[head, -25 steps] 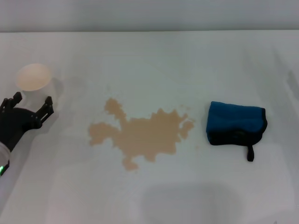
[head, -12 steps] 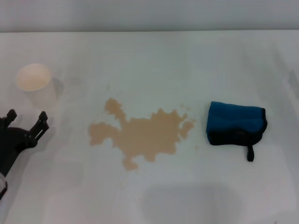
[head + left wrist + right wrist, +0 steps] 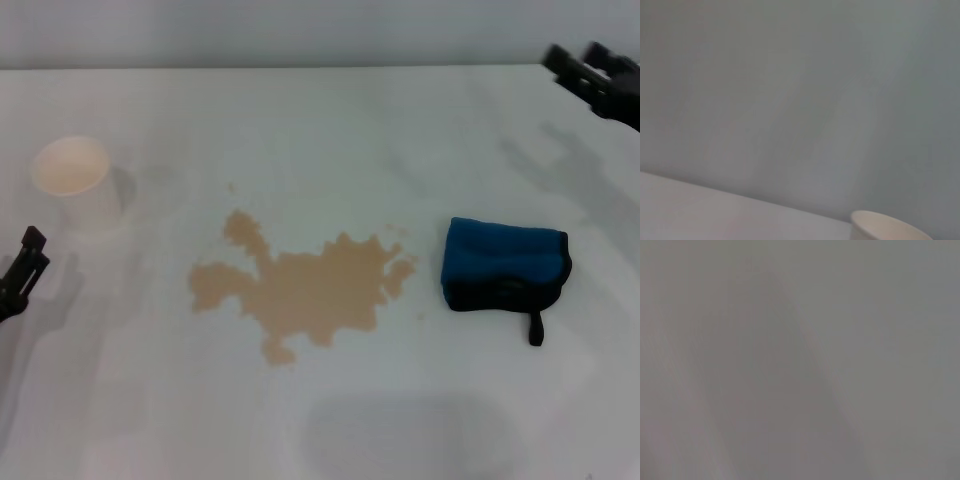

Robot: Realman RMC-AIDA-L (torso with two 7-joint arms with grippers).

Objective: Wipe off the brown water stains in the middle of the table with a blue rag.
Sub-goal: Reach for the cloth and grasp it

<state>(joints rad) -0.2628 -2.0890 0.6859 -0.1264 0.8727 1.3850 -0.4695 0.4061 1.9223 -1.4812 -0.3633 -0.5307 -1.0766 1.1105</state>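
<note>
The brown water stains (image 3: 300, 290) lie as a lobed tan blotch in the middle of the white table (image 3: 330, 150). The blue rag (image 3: 505, 262) lies folded to the right of the stains, its black loop toward the front. My right gripper (image 3: 583, 62) is open and empty, high at the far right, well beyond the rag. My left gripper (image 3: 22, 268) is at the left edge, mostly out of frame, open and empty, nearer to me than the cup. The right wrist view shows only plain grey.
A white paper cup (image 3: 75, 180) stands upright at the far left, apart from the stains; its rim also shows in the left wrist view (image 3: 890, 227). The table's back edge (image 3: 320, 68) meets a grey wall.
My left gripper has drawn back from the cup toward me and out past the left edge. My right gripper has come into view at the top right.
</note>
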